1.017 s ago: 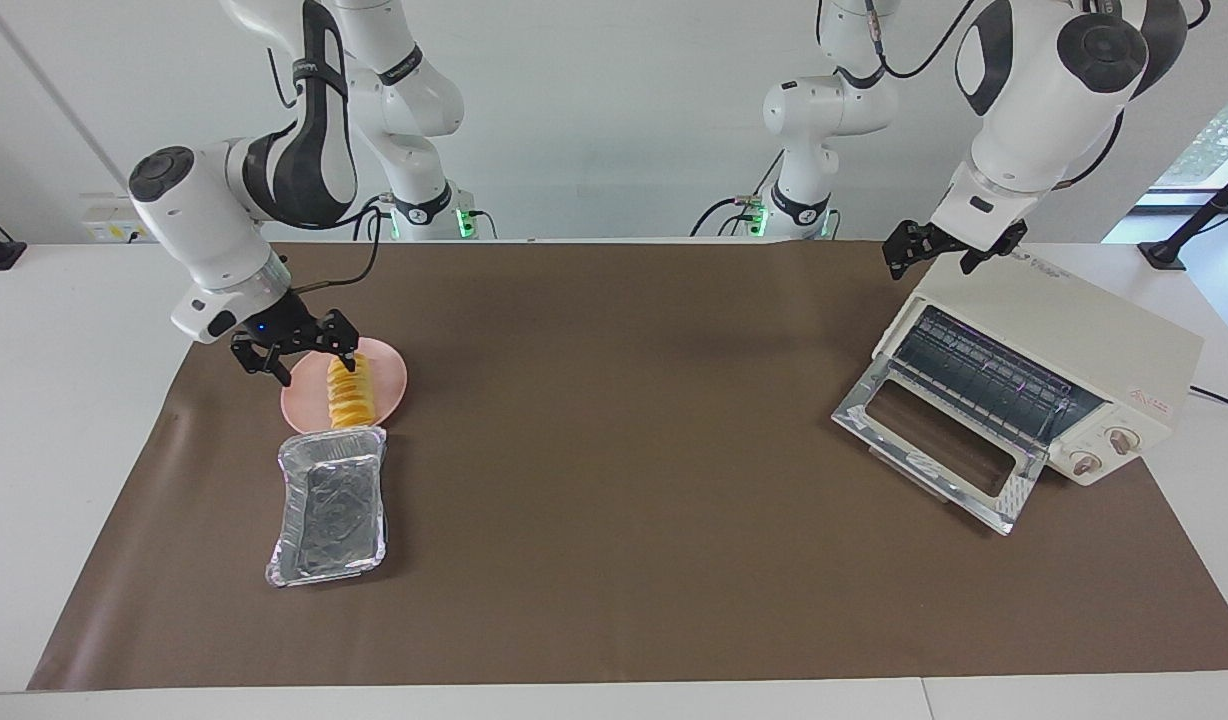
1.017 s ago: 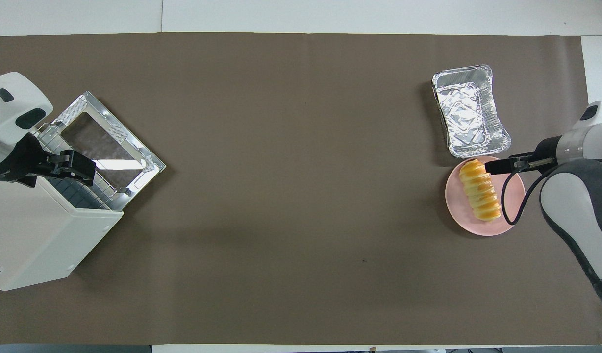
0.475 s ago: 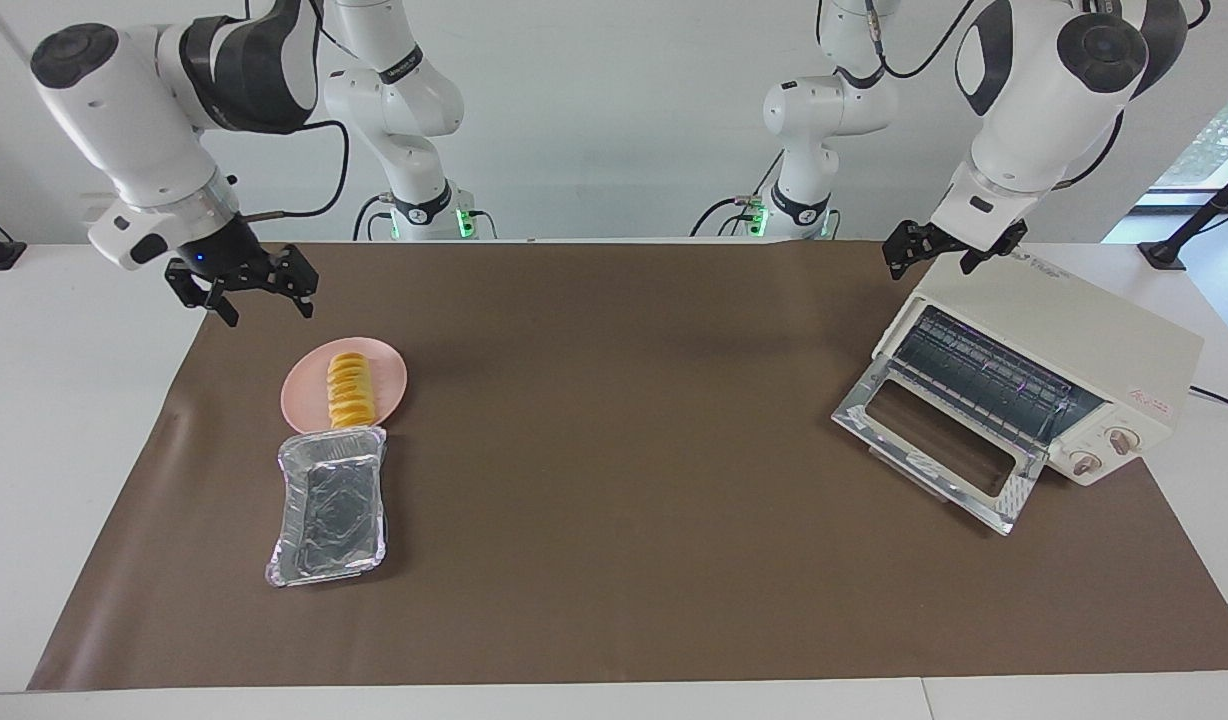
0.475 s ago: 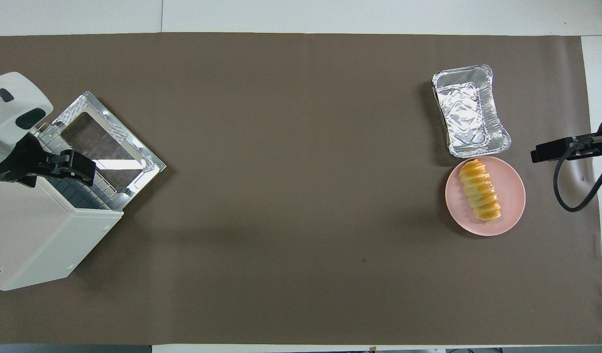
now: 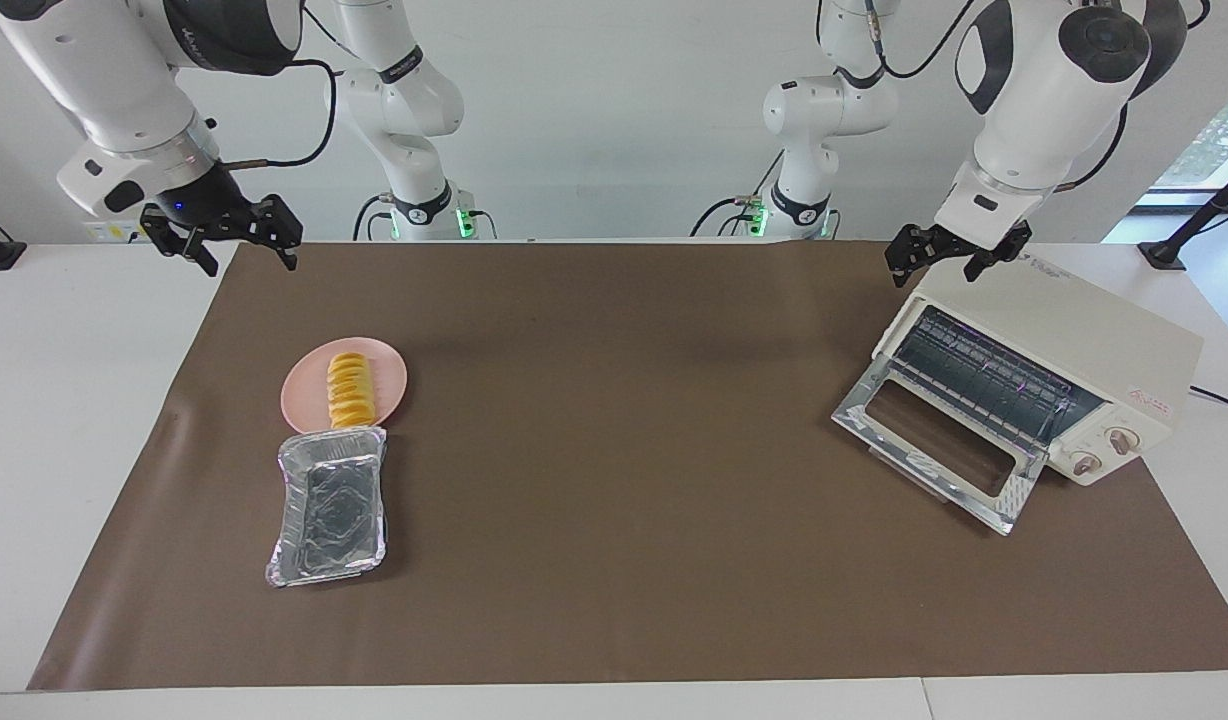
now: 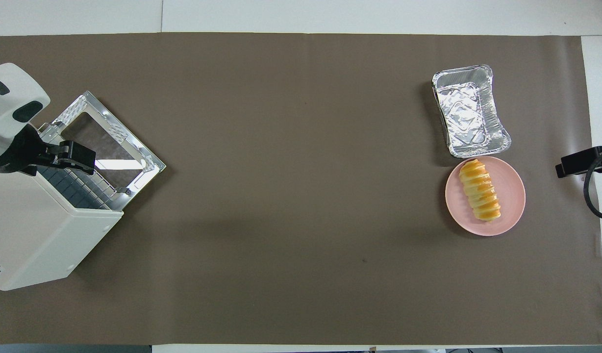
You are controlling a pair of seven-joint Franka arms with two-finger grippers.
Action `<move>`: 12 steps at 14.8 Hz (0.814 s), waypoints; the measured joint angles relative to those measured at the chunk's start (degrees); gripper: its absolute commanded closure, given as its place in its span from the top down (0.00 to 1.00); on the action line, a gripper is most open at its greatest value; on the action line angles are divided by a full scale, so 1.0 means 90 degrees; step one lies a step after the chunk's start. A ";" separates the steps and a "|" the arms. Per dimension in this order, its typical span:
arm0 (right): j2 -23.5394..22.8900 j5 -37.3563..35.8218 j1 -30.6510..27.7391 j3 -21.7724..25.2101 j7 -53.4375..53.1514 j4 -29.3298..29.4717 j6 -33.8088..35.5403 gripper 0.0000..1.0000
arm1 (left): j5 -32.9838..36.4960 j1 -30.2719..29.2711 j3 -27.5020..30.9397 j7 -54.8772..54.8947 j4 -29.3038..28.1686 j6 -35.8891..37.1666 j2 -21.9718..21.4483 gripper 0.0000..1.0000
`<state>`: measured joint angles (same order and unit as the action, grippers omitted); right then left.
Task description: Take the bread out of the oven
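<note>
— Over the brown mat's (image 5: 614, 560) edge, my right gripper (image 5: 224, 232) hangs with jaws apart, empty; left gripper (image 5: 949, 255), jaws apart too, hovers over the oven (image 5: 1064, 330).

— And the bread (image 5: 350, 390)?

— On the pink plate (image 5: 389, 375), beside the foil tray (image 5: 329, 510). Looks finished to me; next I'd park both arms. White wall, window by the left arm.

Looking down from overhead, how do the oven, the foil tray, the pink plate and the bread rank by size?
1. oven, by far the largest
2. foil tray and pink plate, about alike, too close to rank
3. bread, the smallest
</note>
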<state>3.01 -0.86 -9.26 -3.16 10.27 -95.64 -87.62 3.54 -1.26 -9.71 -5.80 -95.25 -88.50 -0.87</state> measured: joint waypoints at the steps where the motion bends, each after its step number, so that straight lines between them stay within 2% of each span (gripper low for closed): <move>1: -0.0006 -0.0005 -0.0012 0.0003 -0.0050 0.0000 0.0000 1.00 | -0.0033 0.0000 0.0001 -0.0001 0.0000 -0.0092 0.0000 1.00; 7: -0.0019 -0.0011 -0.0016 0.0017 -0.0209 0.0000 0.0000 1.00 | -0.0515 -0.0148 0.0016 -0.0009 0.0000 -0.0459 0.0000 1.00; 12: -0.0019 -0.0011 -0.0017 0.0025 -0.0393 0.0000 0.0000 1.00 | -0.0547 -0.0157 0.0010 -0.0009 0.0000 -0.0461 0.0000 1.00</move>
<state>2.84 -0.96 -9.41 -2.93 6.74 -95.64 -87.62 -1.38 -2.68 -9.62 -5.88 -95.25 -92.64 -0.87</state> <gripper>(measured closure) 0.000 0.000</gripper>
